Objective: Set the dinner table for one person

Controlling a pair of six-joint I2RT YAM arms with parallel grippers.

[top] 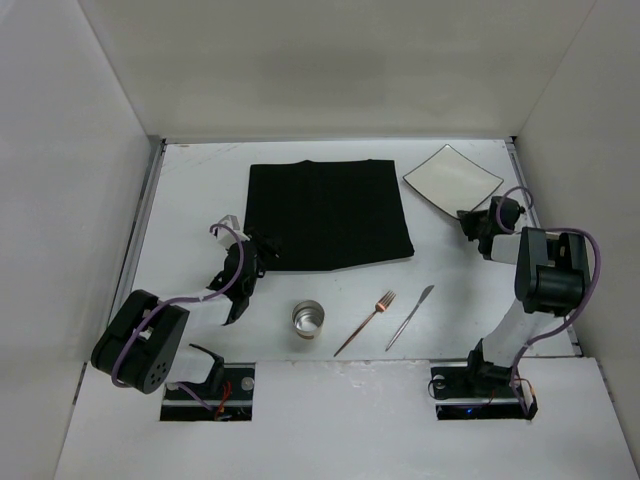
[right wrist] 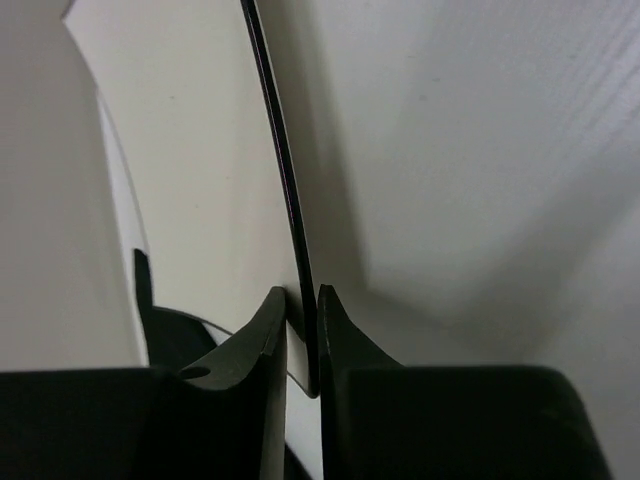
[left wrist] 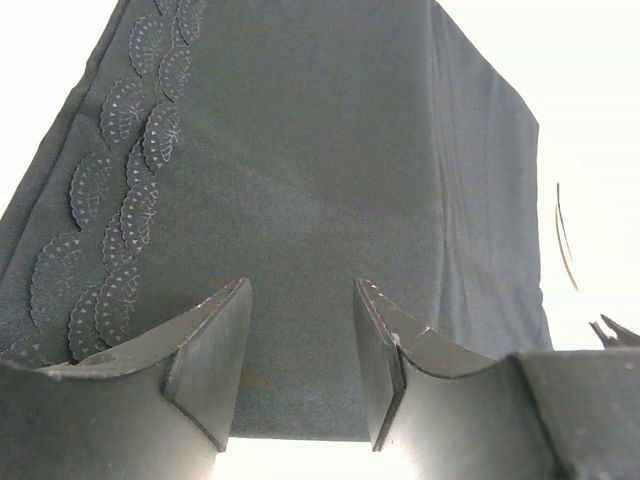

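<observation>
A black square cloth mat (top: 328,215) lies on the white dinner table (top: 450,300), and it fills the left wrist view (left wrist: 300,170). A white square plate (top: 450,178) sits tilted at the back right. My right gripper (top: 473,226) is shut on the plate's near corner; the right wrist view shows the plate's thin dark rim (right wrist: 285,190) pinched between the fingers. My left gripper (top: 262,250) is open and empty at the mat's near left corner. A steel cup (top: 309,320), a copper fork (top: 368,321) and a knife (top: 412,315) lie near the front.
White walls (top: 70,220) enclose the table on the left, back and right. Both arm bases stand at the near edge. The cup, fork and knife lie in a row between the arms.
</observation>
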